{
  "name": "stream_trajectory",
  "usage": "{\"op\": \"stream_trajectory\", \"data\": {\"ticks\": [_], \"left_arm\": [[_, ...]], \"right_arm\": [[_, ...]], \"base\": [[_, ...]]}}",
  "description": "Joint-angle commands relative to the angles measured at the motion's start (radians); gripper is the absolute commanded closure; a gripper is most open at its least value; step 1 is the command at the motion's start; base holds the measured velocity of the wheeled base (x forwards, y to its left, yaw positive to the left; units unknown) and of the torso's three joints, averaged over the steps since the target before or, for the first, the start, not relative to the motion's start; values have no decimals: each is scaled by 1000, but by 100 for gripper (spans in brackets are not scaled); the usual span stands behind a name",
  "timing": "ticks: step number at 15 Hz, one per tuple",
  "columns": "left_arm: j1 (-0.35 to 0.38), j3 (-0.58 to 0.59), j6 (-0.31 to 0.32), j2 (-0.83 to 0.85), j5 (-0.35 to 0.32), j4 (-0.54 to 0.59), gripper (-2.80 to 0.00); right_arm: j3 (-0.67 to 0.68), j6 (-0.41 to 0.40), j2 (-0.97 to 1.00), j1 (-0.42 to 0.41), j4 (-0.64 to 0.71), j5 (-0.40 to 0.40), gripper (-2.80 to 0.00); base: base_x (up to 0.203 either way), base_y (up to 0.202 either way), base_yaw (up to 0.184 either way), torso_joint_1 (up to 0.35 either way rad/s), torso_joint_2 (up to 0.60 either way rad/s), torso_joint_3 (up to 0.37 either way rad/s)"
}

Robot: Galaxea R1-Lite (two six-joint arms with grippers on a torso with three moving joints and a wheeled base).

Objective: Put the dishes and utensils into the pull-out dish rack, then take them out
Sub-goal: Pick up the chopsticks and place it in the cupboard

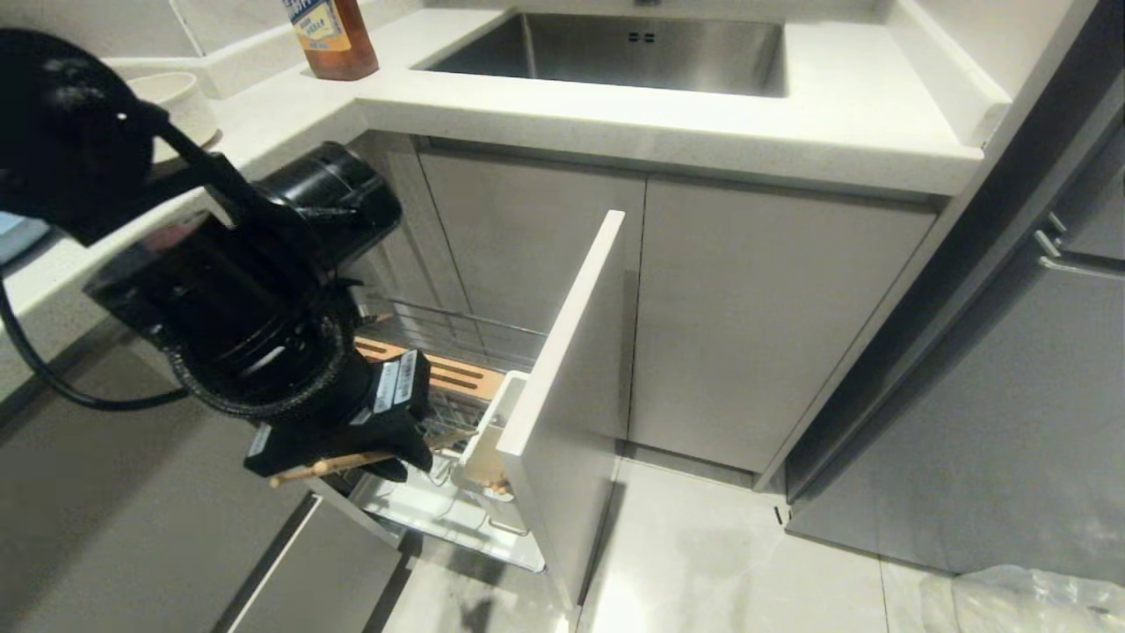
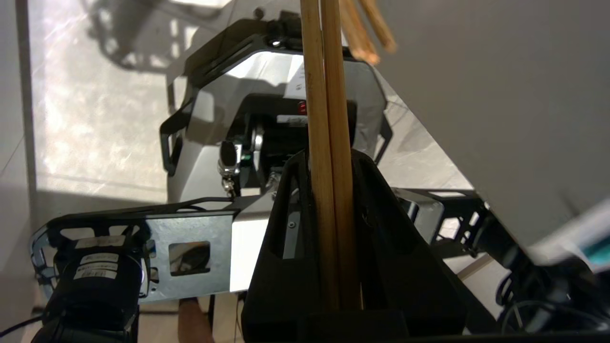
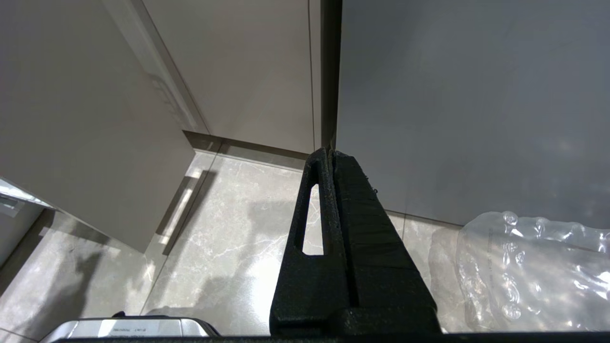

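Observation:
My left gripper (image 1: 391, 453) hangs over the open pull-out dish rack (image 1: 457, 413), shut on a pair of light-wood chopsticks (image 1: 321, 468). In the left wrist view the two sticks (image 2: 329, 190) lie side by side between the black fingers (image 2: 286, 200) of the left gripper (image 2: 330, 159) and reach well past the tips. The rack shows an orange-brown slotted strip (image 1: 444, 369), a white utensil cup (image 1: 488, 435) and a pale drawer front (image 1: 567, 396). A cream bowl (image 1: 180, 98) stands on the counter behind the left arm. My right gripper (image 3: 331, 155) is shut on nothing, low over the floor.
A steel sink (image 1: 615, 48) and a brown bottle (image 1: 334, 35) sit on the white counter. A sliver of light blue (image 1: 13, 237) shows at the counter's left edge. A clear plastic bag (image 3: 529, 267) lies on the floor by the grey cabinet on the right.

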Motion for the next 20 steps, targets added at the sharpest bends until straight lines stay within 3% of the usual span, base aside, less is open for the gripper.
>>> {"op": "stream_trajectory", "data": {"ticks": [1,6,15,20], "left_arm": [[10,2,-4,54,-1,5,0],[14,2,-2,101,-70,1,0],[55,-6,-1,193,-80,-54,0],[88,-21,-1,256,-126,-87,0]], "right_arm": [[0,0,1,0,0,0,0],[0,0,1,0,0,0,0],[0,0,1,0,0,0,0],[0,0,1,0,0,0,0]], "base": [[0,0,0,0,0,0],[0,0,0,0,0,0],[0,0,0,0,0,0],[0,0,0,0,0,0]]}}
